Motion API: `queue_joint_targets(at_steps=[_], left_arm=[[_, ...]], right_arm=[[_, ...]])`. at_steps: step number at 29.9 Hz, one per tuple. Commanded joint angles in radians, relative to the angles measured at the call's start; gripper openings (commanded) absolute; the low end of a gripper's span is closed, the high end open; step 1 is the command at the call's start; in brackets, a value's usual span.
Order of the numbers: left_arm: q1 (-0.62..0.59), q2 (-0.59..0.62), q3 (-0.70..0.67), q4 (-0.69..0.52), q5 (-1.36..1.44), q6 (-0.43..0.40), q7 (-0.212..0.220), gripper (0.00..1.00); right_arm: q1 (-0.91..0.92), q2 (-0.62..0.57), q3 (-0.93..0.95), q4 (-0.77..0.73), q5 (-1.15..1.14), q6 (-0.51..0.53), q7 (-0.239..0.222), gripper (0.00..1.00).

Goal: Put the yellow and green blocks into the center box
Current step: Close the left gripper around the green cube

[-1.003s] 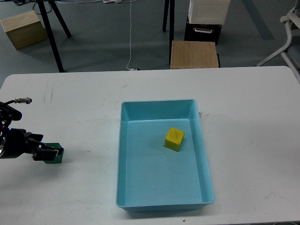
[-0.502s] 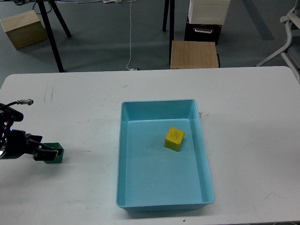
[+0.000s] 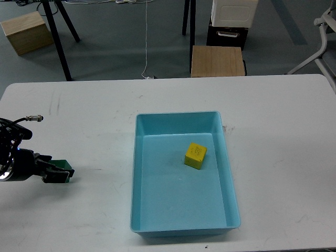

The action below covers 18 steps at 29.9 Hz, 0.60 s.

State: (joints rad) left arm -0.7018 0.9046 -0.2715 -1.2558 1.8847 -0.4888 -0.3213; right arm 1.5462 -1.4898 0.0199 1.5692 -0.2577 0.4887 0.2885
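Table (image 3: 294,131): white, near edge cut off.
Box (image 3: 137,173): blue, central.
Left gripper (image 3: 56,172): fingers clamped on green block (image 3: 66,166), left of box; block mostly hidden.
Yellow block (image 3: 195,156): inside box.
Right gripper: out of view.

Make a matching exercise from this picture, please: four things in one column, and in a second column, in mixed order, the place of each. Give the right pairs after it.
Things
1. yellow block
2. green block
3. blue box
4. wooden stool

Places
A. on the floor behind the table
B. in the middle of the white table
C. inside the box, toward the back
D. on the table near its left edge, at the left gripper

Pairs: 1-C, 2-D, 3-B, 4-A
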Motion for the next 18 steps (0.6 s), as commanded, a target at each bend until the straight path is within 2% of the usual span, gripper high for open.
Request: queue_joint_targets(at_steps=[1, 3, 6, 7, 13, 18], left_arm=[[0.007, -0.009, -0.002, 0.001, 0.001, 0.0, -0.005, 0.97], [0.013, -0.009, -0.002, 0.001, 0.002, 0.0, -0.007, 0.96], [0.024, -0.012, -0.009, 0.001, 0.002, 0.0, -0.007, 0.86], [0.028, -0.019, -0.009, -0.001, 0.004, 0.0, -0.007, 0.79], [0.058, -0.039, -0.034, -0.002, 0.036, 0.0, -0.027, 0.51], [0.056, -0.035, -0.044, -0.004, 0.037, 0.0, -0.051, 0.47]], right_arm=[[0.0, -0.001, 0.0, 0.0, -0.006, 0.0, 0.0, 0.98], [0.002, 0.0, 0.0, 0.0, -0.006, 0.0, 0.0, 0.98], [0.0, -0.001, 0.0, 0.0, -0.006, 0.0, 0.0, 0.98], [0.002, -0.001, -0.003, 0.0, -0.006, 0.0, 0.0, 0.98], [0.002, -0.003, -0.006, 0.0, -0.006, 0.0, -0.002, 0.98], [0.0, -0.001, -0.008, 0.0, -0.009, 0.0, 0.0, 0.98]])
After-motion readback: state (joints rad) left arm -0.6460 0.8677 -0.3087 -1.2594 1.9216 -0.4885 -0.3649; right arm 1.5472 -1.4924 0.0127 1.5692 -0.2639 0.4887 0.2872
